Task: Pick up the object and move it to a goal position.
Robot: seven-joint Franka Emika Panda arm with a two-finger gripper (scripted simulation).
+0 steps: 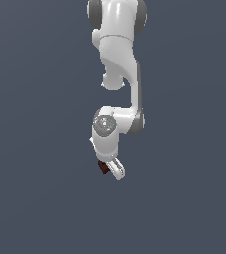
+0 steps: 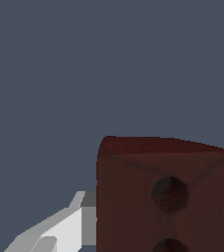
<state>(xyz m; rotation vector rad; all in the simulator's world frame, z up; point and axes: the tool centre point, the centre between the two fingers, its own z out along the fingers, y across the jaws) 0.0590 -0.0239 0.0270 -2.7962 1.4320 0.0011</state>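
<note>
A white, glossy robot arm hangs down the centre of the exterior view against a plain slate-grey surface. At its lower end, just below the frame's middle, the white gripper (image 1: 111, 167) has its fingers closed on the small dark red-brown brick-like block (image 1: 103, 167), which shows at the gripper's left edge.

The pick-up looks done. Carrying the block to the goal remains, and no goal marker is visible in either view, so how much travel is left cannot be judged.

In the wrist view the block (image 2: 165, 197) fills the lower right, cut off by the frame edges, with two dark round spots on its face. Only one pale finger (image 2: 60, 231) shows; the other is hidden. Whether the block is lifted clear of the surface is hard to tell.
</note>
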